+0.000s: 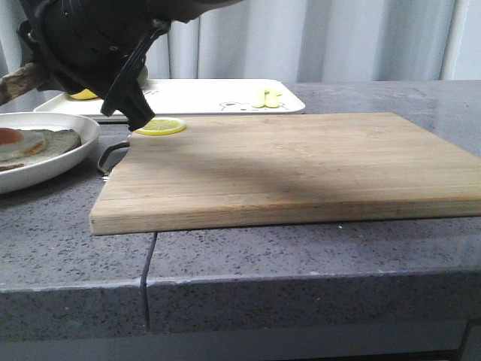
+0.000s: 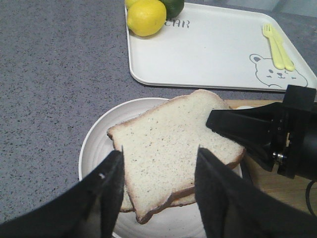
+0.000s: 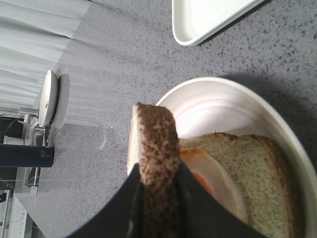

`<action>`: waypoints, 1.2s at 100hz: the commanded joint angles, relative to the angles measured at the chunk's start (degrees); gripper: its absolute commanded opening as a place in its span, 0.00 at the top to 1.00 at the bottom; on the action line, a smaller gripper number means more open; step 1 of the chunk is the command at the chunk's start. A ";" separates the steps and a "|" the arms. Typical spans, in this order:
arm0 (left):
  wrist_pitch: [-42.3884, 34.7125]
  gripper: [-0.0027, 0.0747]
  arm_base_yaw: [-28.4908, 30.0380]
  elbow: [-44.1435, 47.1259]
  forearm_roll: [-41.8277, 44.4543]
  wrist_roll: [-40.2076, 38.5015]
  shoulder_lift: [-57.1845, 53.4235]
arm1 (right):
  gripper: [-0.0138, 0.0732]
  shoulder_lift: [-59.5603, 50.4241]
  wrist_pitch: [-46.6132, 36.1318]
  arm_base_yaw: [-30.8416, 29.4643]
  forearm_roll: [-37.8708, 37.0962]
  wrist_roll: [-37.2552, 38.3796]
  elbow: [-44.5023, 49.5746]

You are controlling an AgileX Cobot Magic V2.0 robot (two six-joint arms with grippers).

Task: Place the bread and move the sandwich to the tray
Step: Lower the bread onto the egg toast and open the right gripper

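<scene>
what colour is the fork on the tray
Pale yellow. The fork lies on the white tray beside the bear drawing, clearest in the left wrist view.

A grey speckled counter (image 1: 301,256) carries a wooden cutting board (image 1: 285,169) at its centre, a white tray (image 1: 210,96) (bear drawing) at 12 o'clock, a round plate (image 1: 71,147) at 9 o'clock.

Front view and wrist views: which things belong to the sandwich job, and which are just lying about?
Job: bread, egg toast, plate, tray.
Lying about: cutting board, lemon, green fruit, yellow fork, lemon slice.
</scene>
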 commanded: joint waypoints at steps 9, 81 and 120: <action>-3.59 0.56 -0.43 -2.10 -1.12 0.13 0.01 | 0.66 -3.21 1.65 0.22 0.04 -1.11 -2.10; -3.37 0.56 -0.43 -2.10 -1.12 0.13 0.01 | 0.48 -3.62 0.00 -0.07 -0.05 -1.36 -2.10; -3.15 0.56 -0.43 -2.10 -1.12 0.13 0.01 | 0.48 -11.08 -2.85 -4.56 -0.05 -9.55 -2.10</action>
